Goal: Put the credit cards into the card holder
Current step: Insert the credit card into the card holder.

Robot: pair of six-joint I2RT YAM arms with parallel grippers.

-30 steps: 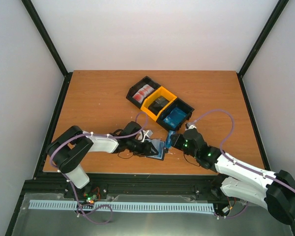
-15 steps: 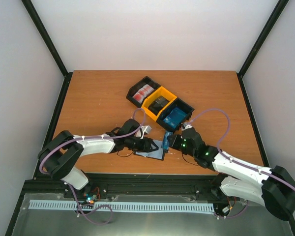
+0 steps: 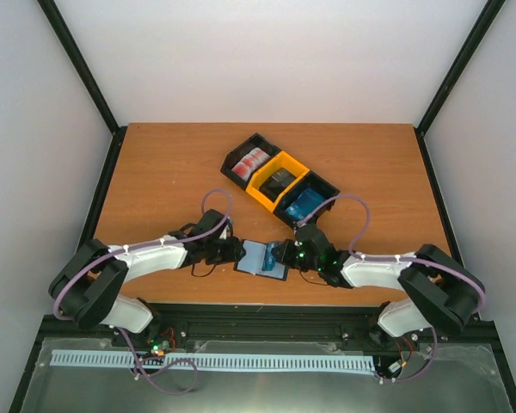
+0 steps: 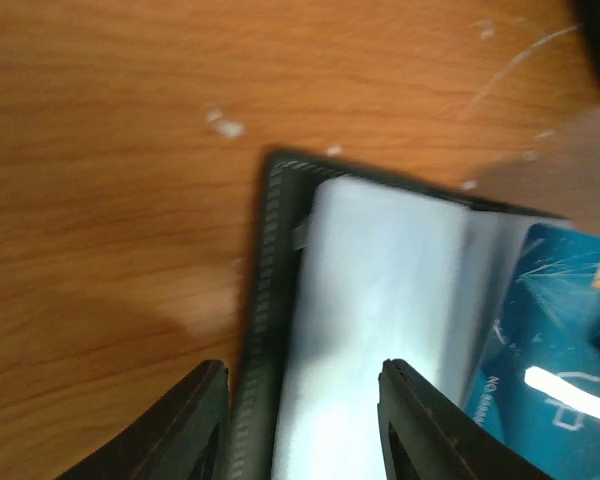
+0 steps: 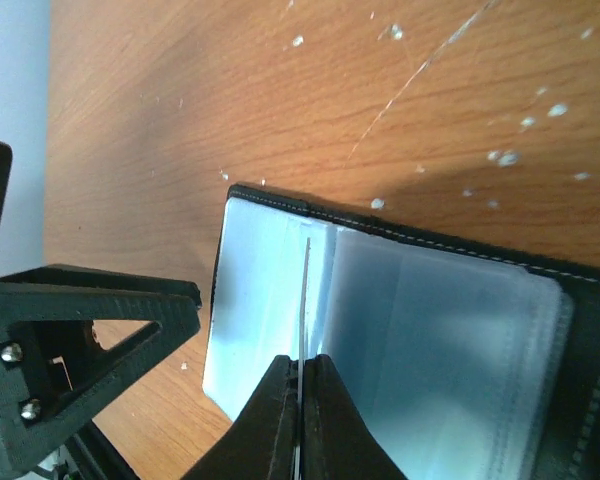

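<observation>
The card holder lies open on the table near the front edge, its pale clear pockets facing up. My right gripper is shut on a blue credit card. The card stands edge-on over the fold between two pockets. My left gripper is open, with the holder's black left edge and part of a pocket between its fingers. In the top view the left gripper sits at the holder's left end. More credit cards lie in the bins: red-and-white, dark and blue.
The joined black-yellow-black bins stand just behind the card holder, mid-table. One left finger shows close beside the holder in the right wrist view. Bare wood stretches left, right and behind. Black frame posts and white walls ring the table.
The right gripper has dropped lower and moved toward the middle. The right gripper moved left with the card, over the holder. The left gripper slid to the holder's left end; the holder stayed in place.
</observation>
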